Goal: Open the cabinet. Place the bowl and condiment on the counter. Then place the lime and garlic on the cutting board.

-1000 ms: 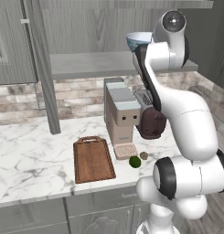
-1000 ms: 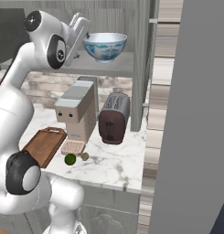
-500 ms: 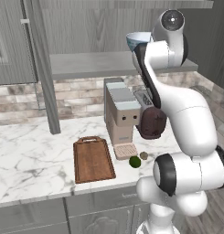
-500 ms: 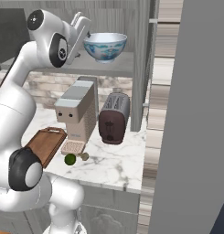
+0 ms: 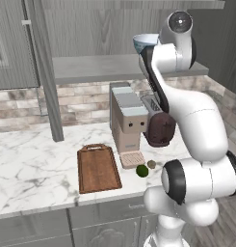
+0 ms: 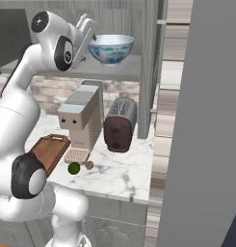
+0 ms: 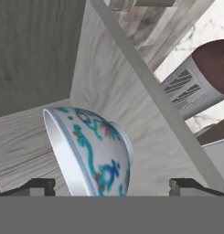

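The cabinet (image 6: 153, 58) stands open, and the bowl (image 6: 111, 48) sits upright on its grey shelf (image 5: 95, 67), near the shelf's front edge. The gripper (image 7: 112, 186) is raised to the shelf beside the bowl, jaws spread wide with one fingertip on each side of the bowl's rim; in the hand view the fingertips (image 7: 38, 186) stand clear of the patterned wall, so nothing is gripped. Below, on the bench (image 5: 28, 164), the cutting board (image 5: 98, 168) lies close to the front edge with its loop handle pointing toward the back wall. Just beside the board's right side stands a tall grey coffee machine (image 5: 130, 123), and a dark brown toaster (image 6: 119, 125) stands next to that. The lime (image 5: 142, 170) and the garlic (image 5: 151, 164) rest side by side on the marble in front of the coffee machine, near the bench's front edge, off the board.
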Tool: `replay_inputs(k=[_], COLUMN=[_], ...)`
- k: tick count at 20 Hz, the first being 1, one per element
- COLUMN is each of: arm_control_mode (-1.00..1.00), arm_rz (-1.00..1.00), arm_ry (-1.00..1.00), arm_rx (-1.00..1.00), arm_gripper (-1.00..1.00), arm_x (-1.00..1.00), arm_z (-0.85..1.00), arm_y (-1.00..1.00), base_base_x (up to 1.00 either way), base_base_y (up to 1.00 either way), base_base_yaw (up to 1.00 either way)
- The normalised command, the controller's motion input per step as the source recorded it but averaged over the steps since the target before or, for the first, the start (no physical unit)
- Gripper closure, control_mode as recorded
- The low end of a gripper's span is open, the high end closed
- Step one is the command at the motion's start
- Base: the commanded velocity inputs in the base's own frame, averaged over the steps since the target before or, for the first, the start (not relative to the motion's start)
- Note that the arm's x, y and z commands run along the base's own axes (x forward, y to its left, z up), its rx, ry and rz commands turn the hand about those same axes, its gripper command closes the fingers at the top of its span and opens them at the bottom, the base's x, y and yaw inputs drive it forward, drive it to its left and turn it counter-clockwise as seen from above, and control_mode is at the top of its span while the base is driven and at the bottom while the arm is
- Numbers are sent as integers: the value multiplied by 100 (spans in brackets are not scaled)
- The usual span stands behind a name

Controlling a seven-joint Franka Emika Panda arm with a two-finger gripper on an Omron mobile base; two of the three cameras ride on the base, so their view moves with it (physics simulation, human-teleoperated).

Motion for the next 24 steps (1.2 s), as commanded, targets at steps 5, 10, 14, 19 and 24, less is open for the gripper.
replay_inputs(k=[5,10,14,19,24], arm_control_mode=[-100,-100,-100,-100,-100], arm_rz=[0,0,0,0,0], arm_ry=[0,0,0,1,3], arm_rx=[0,0,0,0,0], arm_gripper=[-100,-100,-100,-100,-100], arm_x=[13,19,24,18,11], arm_z=[-5,0,0,0,0], arm_y=[0,0,0,0,0], base_base_x=[0,0,0,0,0], base_base_y=[0,0,0,0,0], base_base_yaw=[0,0,0,0,0])
